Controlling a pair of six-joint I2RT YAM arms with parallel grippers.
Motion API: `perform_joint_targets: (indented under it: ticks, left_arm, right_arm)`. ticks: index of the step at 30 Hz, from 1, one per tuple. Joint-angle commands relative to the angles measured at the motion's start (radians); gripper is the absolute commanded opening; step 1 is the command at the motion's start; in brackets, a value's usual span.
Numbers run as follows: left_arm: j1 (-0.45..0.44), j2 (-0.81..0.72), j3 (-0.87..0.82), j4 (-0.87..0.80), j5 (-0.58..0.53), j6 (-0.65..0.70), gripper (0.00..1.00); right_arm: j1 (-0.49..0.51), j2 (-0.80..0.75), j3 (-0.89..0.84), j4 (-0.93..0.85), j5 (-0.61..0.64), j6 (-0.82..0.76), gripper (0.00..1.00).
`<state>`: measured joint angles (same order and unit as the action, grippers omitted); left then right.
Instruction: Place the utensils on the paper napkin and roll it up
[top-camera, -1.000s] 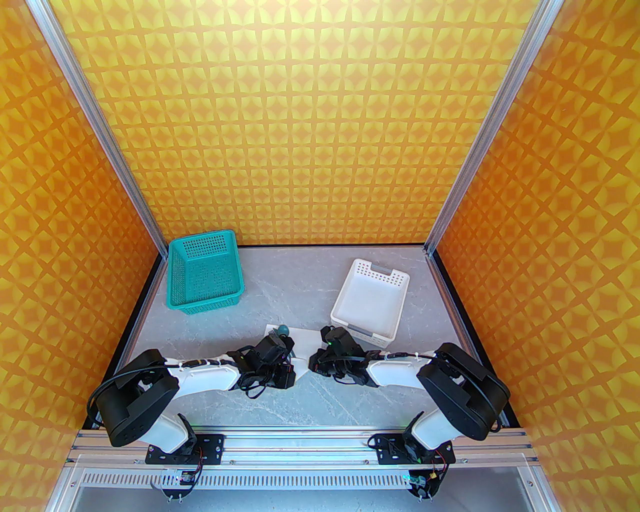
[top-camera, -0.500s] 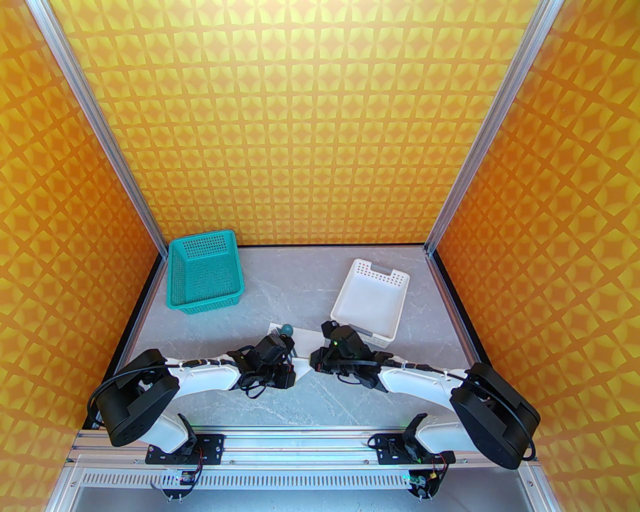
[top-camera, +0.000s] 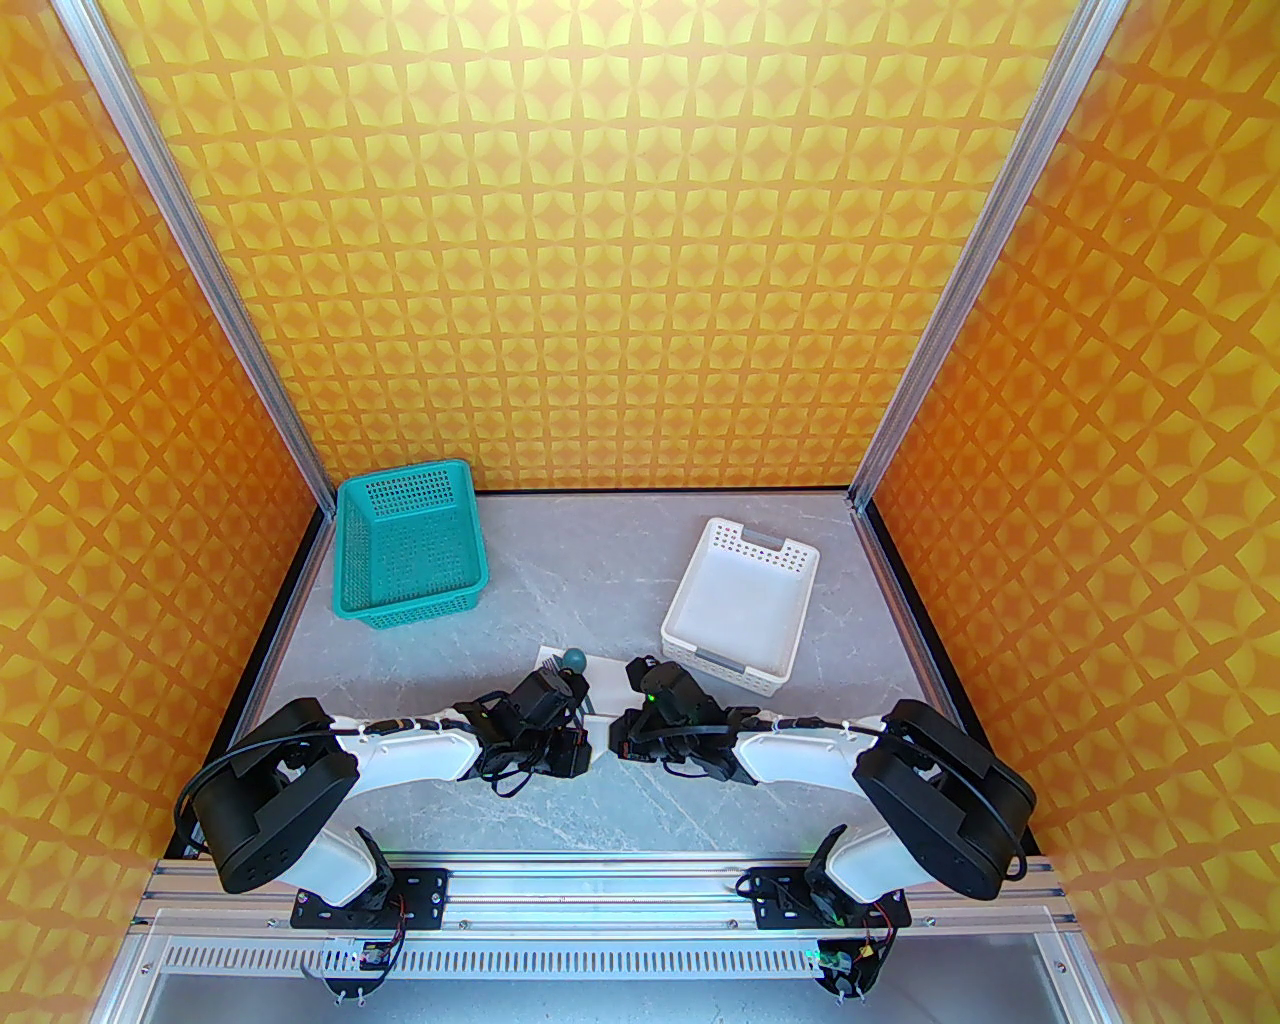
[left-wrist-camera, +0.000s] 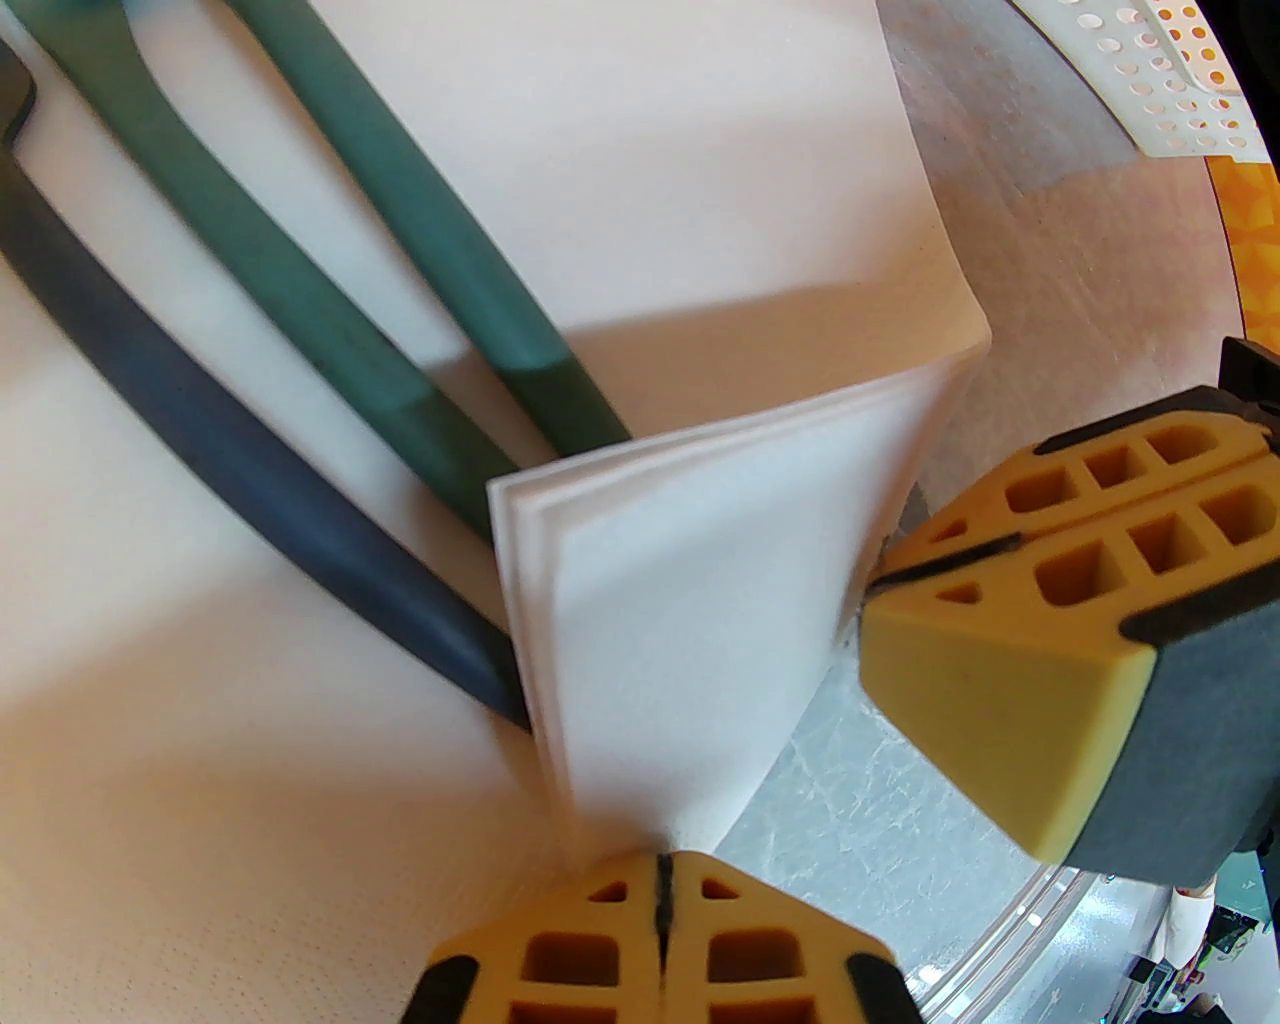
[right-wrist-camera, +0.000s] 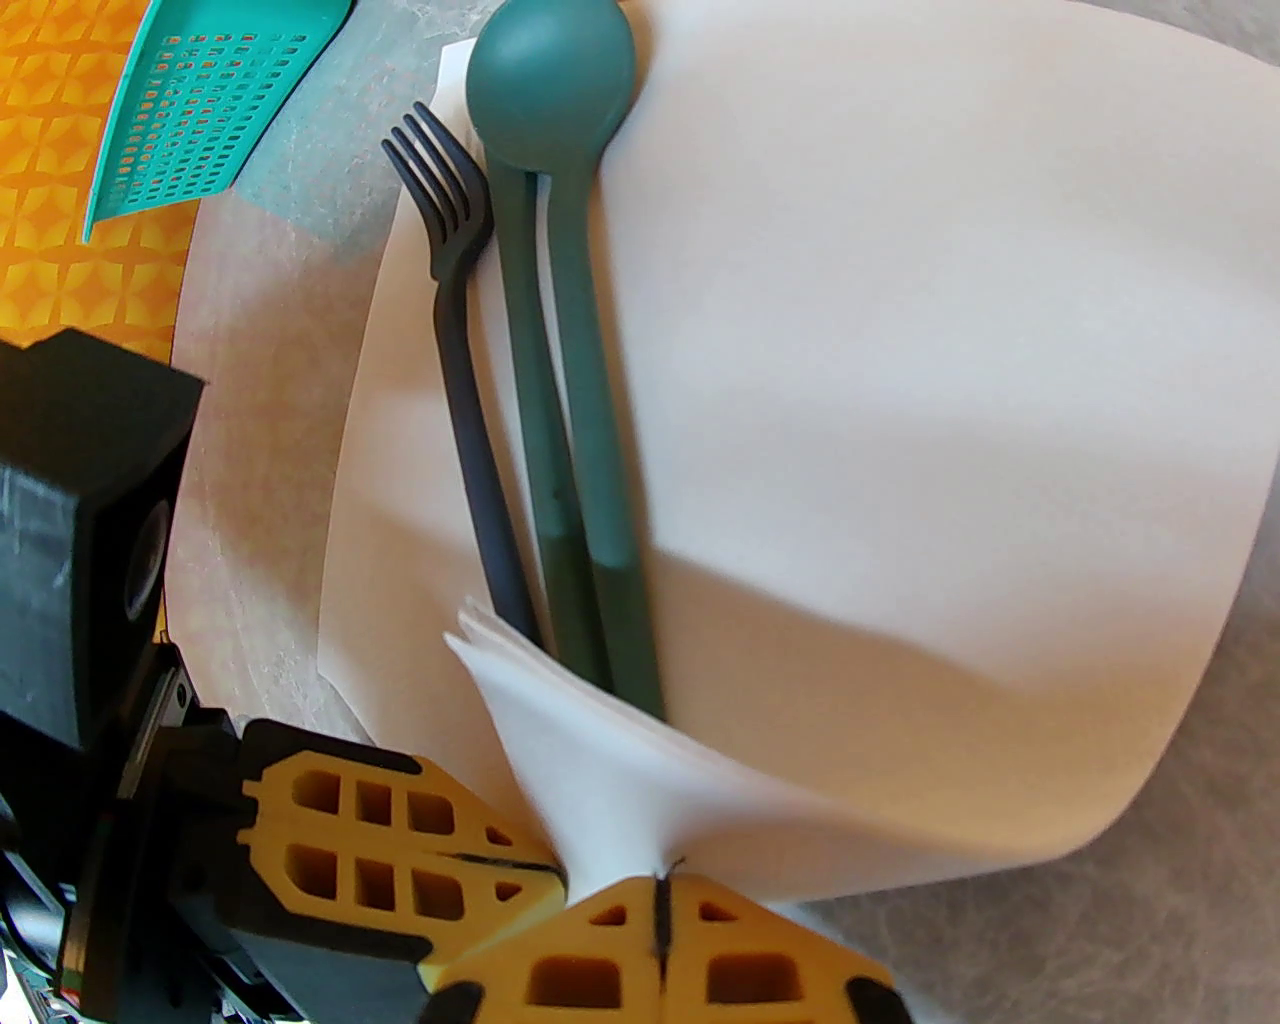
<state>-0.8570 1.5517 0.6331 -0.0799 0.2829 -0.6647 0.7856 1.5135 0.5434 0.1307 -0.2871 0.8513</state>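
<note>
White paper napkin (right-wrist-camera: 900, 400) is lying across the middle of the right wrist frame, utensils (right-wrist-camera: 560, 450) resting on its left part. Left claw (left-wrist-camera: 660, 890) and right claw (right-wrist-camera: 660, 900) are both pinching the folded-up flap at the bottom edge, side by side, equally near. Utensils are running bottom to top, spoon (right-wrist-camera: 550, 70) and fork (right-wrist-camera: 440, 170) heads pointing up, handles tucking under the flap, so the fold probably needs to travel up along them.
</note>
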Motion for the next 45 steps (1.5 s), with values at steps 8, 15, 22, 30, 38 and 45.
perform_joint_targets:
  ticks: [8, 15, 22, 30, 38, 45]
  left_arm:
    - [0.008, 0.021, 0.002, -0.072, -0.030, 0.012, 0.00]
    - [0.008, 0.014, -0.002, -0.084, -0.040, 0.005, 0.00]
    - [0.008, 0.012, -0.013, -0.104, -0.051, -0.001, 0.00]
    - [0.008, 0.008, -0.032, -0.100, -0.056, -0.005, 0.00]
    - [0.007, 0.010, -0.034, -0.099, -0.060, -0.005, 0.00]
    - [0.008, 0.007, -0.038, -0.101, -0.064, -0.003, 0.00]
  right_arm:
    - [0.007, 0.063, 0.023, 0.032, -0.007, 0.015, 0.00]
    - [0.007, 0.079, 0.018, 0.010, 0.017, 0.028, 0.00]
    - [0.006, 0.054, 0.021, -0.061, 0.069, 0.008, 0.00]
    - [-0.012, 0.044, 0.023, -0.068, 0.066, -0.013, 0.00]
    - [-0.045, 0.030, 0.026, -0.066, 0.051, -0.034, 0.00]
    - [-0.084, 0.037, 0.025, -0.087, 0.052, -0.062, 0.00]
